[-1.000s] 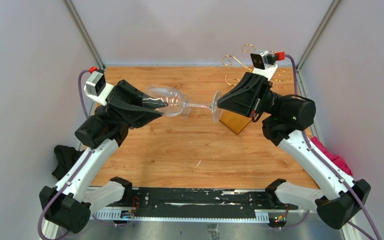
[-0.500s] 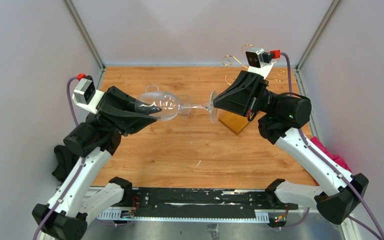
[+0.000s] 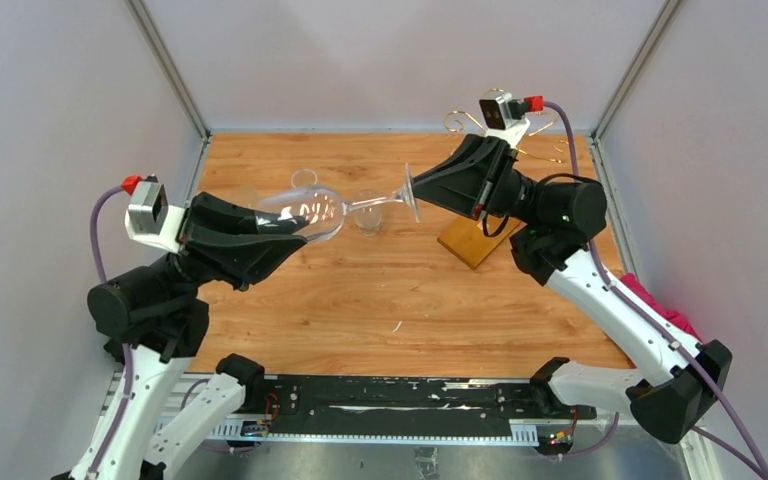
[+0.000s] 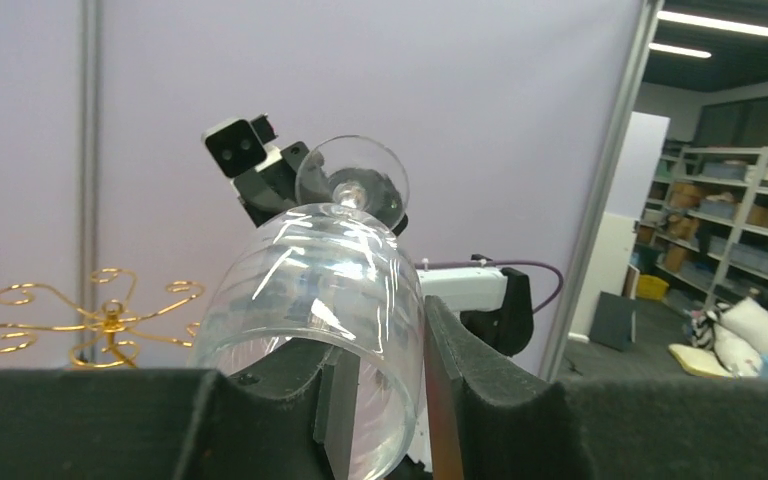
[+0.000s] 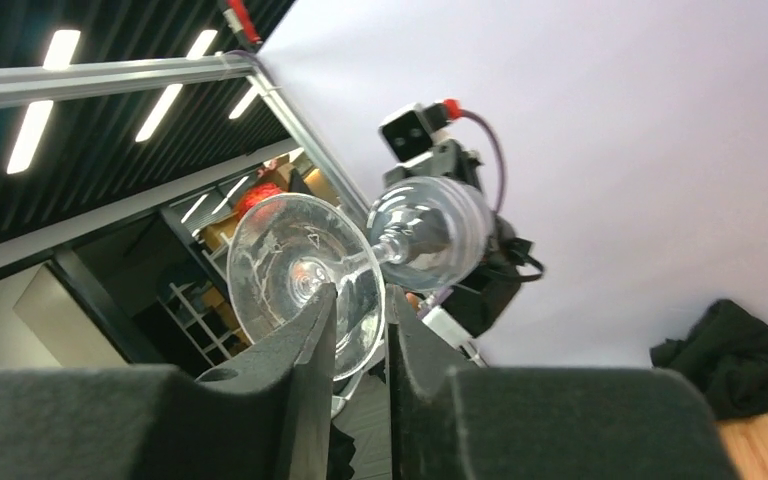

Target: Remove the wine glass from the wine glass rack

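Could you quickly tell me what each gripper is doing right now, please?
Left gripper: closed on the bowl of the wine glass.
Right gripper: letting go of the foot of the same glass.

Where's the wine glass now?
Top view, centre: the wine glass hangs sideways above the table, left of the wine glass rack, bowl in the left jaws, foot in the right jaws.

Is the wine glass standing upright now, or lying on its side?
Lying on its side, in the air: the left end effector grips the bowl of the wine glass, the right end effector is letting go of its foot.
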Controlling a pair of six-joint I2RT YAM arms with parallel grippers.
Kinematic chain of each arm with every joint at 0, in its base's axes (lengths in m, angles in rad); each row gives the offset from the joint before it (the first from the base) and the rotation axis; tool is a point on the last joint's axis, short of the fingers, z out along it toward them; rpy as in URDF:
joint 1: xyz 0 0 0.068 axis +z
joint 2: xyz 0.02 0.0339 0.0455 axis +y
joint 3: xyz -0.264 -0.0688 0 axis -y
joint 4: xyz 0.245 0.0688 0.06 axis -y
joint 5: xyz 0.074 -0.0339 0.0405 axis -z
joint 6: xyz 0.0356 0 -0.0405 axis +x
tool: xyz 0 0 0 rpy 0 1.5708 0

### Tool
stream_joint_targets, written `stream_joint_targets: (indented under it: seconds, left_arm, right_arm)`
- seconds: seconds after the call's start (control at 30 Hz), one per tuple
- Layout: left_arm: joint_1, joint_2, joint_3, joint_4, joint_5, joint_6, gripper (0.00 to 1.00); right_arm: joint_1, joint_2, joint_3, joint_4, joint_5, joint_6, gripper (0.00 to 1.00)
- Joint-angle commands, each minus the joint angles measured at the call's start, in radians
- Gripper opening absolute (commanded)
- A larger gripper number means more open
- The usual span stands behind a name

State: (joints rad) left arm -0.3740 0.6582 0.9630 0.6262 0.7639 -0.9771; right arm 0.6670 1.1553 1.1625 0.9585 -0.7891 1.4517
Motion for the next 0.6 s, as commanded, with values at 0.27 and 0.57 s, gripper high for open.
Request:
stream_joint_targets:
  seconds: [0.27,0.57]
  left_arm:
    - [-0.002,-0.096,0.002,-0.226,-0.203,0.137,0.00]
    - [-0.002,-0.165,0.011,-0.292,-0.304,0.173,0.00]
  right_arm:
    - [0.023,0.005,0.010,-0.158,-0.048,-0.142,0.65]
    - [0.022,-0.023,-0.024,-0.144,0.001,-0.150,0.87]
